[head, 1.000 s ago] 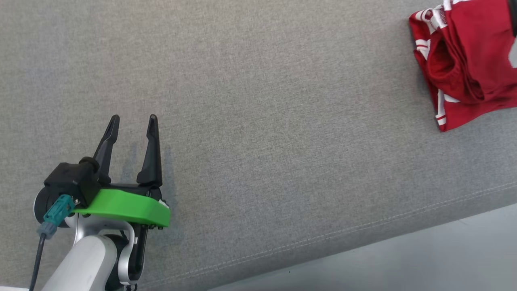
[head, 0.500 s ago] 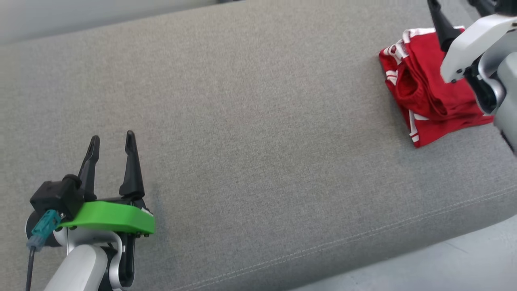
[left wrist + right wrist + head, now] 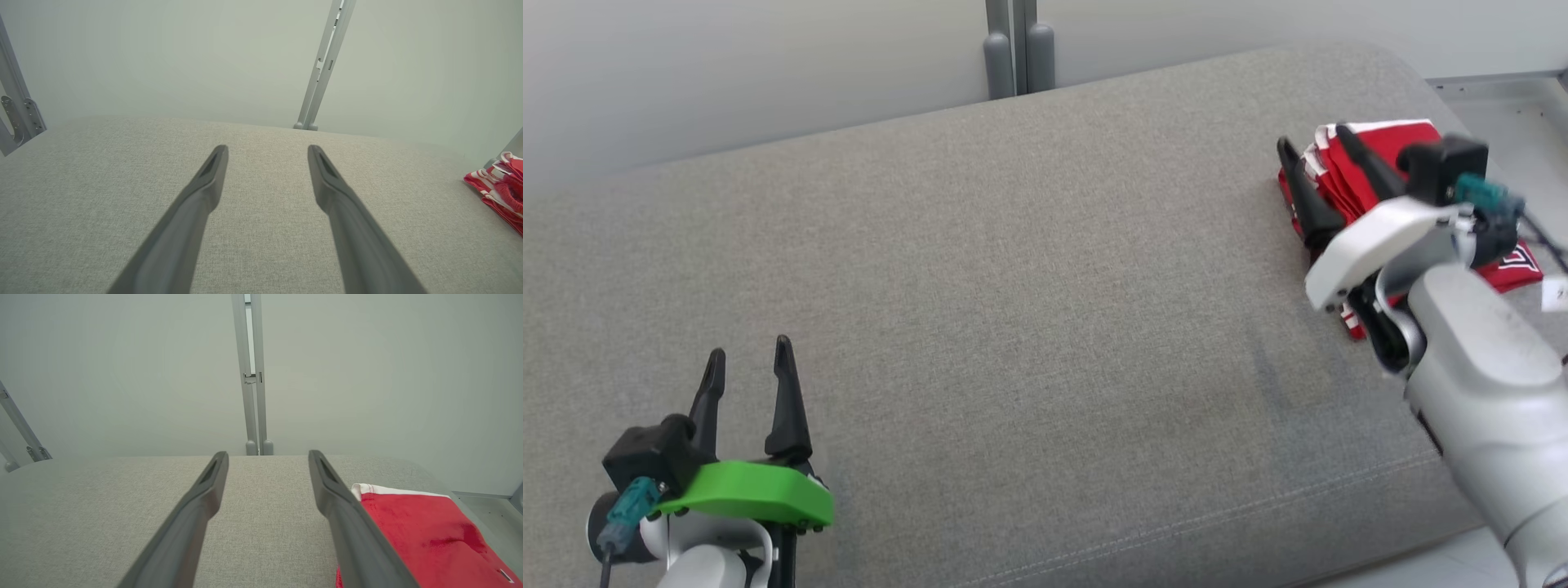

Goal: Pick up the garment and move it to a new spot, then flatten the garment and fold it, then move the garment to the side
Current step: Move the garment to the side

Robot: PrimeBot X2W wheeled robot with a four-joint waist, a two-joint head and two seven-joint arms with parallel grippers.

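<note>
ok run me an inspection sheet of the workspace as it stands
surface: grey cushion, bare across the middle
job's things: red garment, white trim, roughly folded at the cushion's right end
clutter: small white slip beside the garment
grippers: left gripper jaws open over bare cushion; right gripper jaws open beside the garment, holding nothing
cables: left wrist cable, right wrist cable, both teal-plugged
surroundings: pale wall, grey post behind
</note>
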